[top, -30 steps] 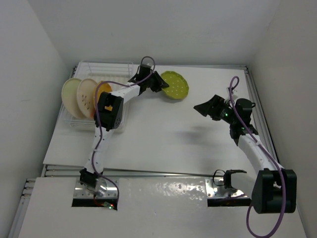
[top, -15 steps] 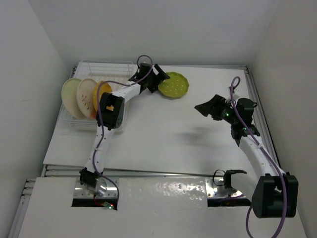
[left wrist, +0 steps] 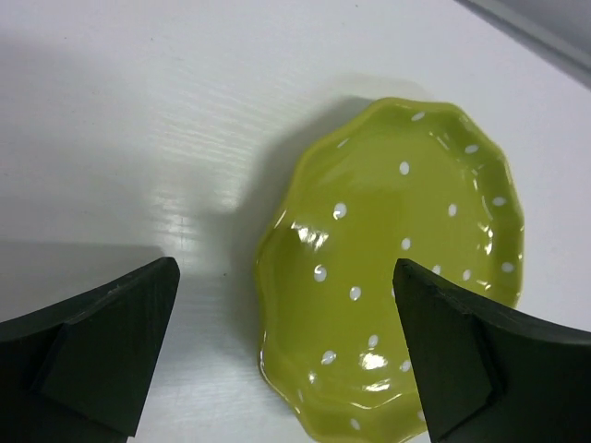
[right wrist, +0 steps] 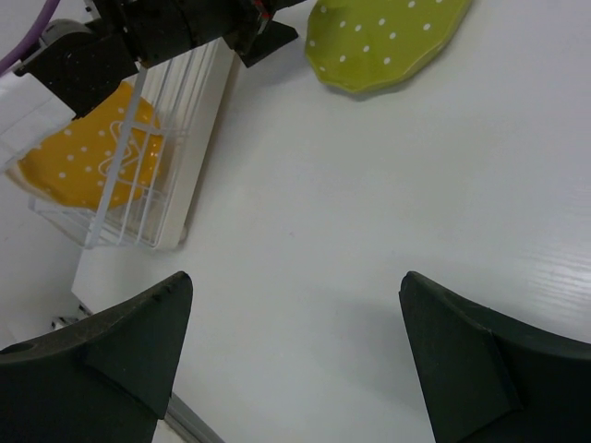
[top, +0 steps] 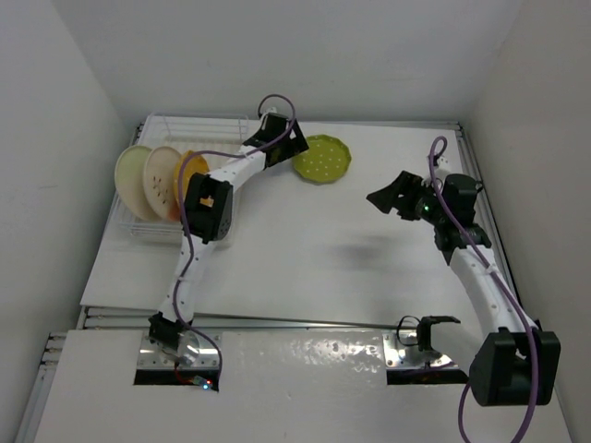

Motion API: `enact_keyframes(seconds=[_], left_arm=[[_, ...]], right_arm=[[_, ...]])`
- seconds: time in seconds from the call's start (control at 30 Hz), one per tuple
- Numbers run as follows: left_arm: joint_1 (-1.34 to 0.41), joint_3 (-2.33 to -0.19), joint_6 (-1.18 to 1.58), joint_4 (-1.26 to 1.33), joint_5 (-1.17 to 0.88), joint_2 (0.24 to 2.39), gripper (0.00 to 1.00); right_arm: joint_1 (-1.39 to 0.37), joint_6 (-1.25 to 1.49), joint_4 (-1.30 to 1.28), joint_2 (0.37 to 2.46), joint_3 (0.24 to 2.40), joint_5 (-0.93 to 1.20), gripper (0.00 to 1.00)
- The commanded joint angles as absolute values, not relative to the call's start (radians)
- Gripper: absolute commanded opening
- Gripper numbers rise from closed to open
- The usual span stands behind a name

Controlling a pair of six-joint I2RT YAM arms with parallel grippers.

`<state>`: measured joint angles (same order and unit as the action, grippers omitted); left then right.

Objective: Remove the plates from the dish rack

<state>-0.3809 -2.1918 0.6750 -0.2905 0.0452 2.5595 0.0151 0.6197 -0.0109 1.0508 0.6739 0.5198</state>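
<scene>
The lime green plate (top: pixel 322 159) with white dots lies flat on the white table, right of the dish rack (top: pixel 159 121). My left gripper (top: pixel 288 140) hovers open at the plate's left edge, holding nothing. In the left wrist view the plate (left wrist: pixel 397 277) sits below and between the spread fingers of that gripper (left wrist: pixel 284 268). Three plates stand in the rack: a pale green-cream one (top: pixel 132 178), a cream-and-pink one (top: pixel 162 180) and an orange one (top: pixel 192 171). My right gripper (top: pixel 388 198) hangs open and empty above the table's right half.
The right wrist view shows the rack's white side wall (right wrist: pixel 199 129), the orange plate (right wrist: pixel 88 161) behind its wires, the lime plate (right wrist: pixel 383 37) and the left arm's dark wrist (right wrist: pixel 175 28). Walls close in behind and on both sides. A metal rail (top: pixel 277 321) borders the table's near edge.
My left gripper has opened and let go of the lime plate, which went from tilted to flat on the table. The gripper drew back slightly left. The right arm shifted a little.
</scene>
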Motion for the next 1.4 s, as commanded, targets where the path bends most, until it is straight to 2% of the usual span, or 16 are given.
enact_keyframes(seconds=[0.0,0.07,0.17,0.23,0.33,0.5,0.57,0.73,0.93,1.03,1.23,1.33,1.37], left_arm=[[-0.425,-2.229,0.507,-0.316,0.167,2.448,1.00],[-0.455,-2.258,0.438,-0.328,0.172,2.431,1.00],[-0.512,-2.377,0.159,-0.386,0.236,2.408,1.00],[-0.529,-2.466,0.066,-0.434,0.294,2.393,1.00],[-0.529,-2.551,-0.156,-0.581,0.360,2.323,1.00],[-0.509,-2.507,-0.405,-0.935,0.618,2.127,0.99],[-0.493,-2.363,-0.376,-1.030,0.673,2.057,0.99],[-0.453,-2.090,-0.266,-1.071,0.781,1.850,1.00],[-0.378,-1.890,-0.227,-1.078,0.781,1.740,1.00],[-0.290,-1.864,-0.238,-1.049,0.761,1.744,1.00],[-0.250,-1.815,-0.238,-0.976,0.746,1.773,0.93],[-0.206,-1.783,-0.212,-0.959,0.701,1.790,0.84],[-0.196,-1.775,-0.195,-0.969,0.669,1.795,0.78]], right_arm=[[0.008,0.583,-0.031,1.011,0.692,0.505,0.92],[0.008,0.571,-0.035,1.002,0.686,0.505,0.92],[0.008,0.539,-0.083,0.989,0.686,0.509,0.91],[0.008,0.499,-0.107,0.979,0.686,0.511,0.91],[-0.017,0.440,-0.153,0.966,0.683,0.509,0.90],[-0.018,0.396,-0.158,0.962,0.655,0.518,0.90],[-0.018,0.393,-0.147,0.965,0.646,0.535,0.90],[-0.018,0.403,-0.103,0.965,0.606,0.557,0.90],[-0.020,0.416,-0.063,0.956,0.557,0.587,0.90],[-0.021,0.422,-0.045,0.951,0.529,0.594,0.90],[-0.021,0.423,-0.031,0.945,0.514,0.626,0.90],[-0.020,0.423,-0.032,0.943,0.518,0.630,0.90],[-0.020,0.425,-0.032,0.942,0.518,0.630,0.90]])
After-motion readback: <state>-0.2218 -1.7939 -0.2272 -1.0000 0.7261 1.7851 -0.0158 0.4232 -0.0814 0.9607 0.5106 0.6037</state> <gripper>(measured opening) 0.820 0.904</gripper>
